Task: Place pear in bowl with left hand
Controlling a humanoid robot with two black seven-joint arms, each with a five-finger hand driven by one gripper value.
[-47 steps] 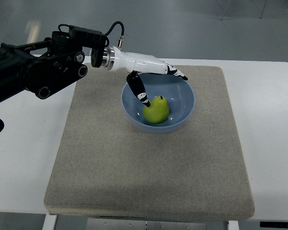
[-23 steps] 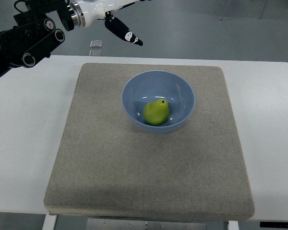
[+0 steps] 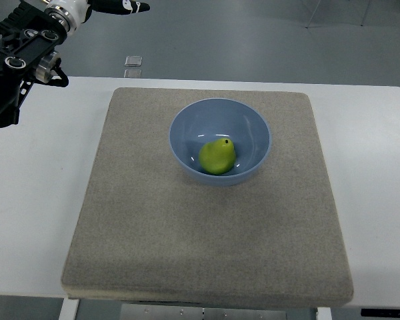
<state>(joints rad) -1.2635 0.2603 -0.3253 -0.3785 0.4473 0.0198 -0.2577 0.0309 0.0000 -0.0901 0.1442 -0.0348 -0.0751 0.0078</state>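
Note:
A green pear (image 3: 217,156) lies inside the light blue bowl (image 3: 248,120), which stands on the grey mat (image 3: 207,233) toward its far middle. My left arm (image 3: 20,60) comes in at the upper left, well away from the bowl. Only a sliver of the left hand (image 3: 123,6) shows at the top edge, with a finger stretched out and nothing in it. The rest of the hand is cut off by the frame.
The mat covers most of a white table (image 3: 380,187). A small square object (image 3: 133,61) lies on the grey floor beyond the table's far edge. The right arm does not show.
The left hand has drawn back from over the bowl, up and to the left, until it almost leaves the picture. The pear stays in the bowl.

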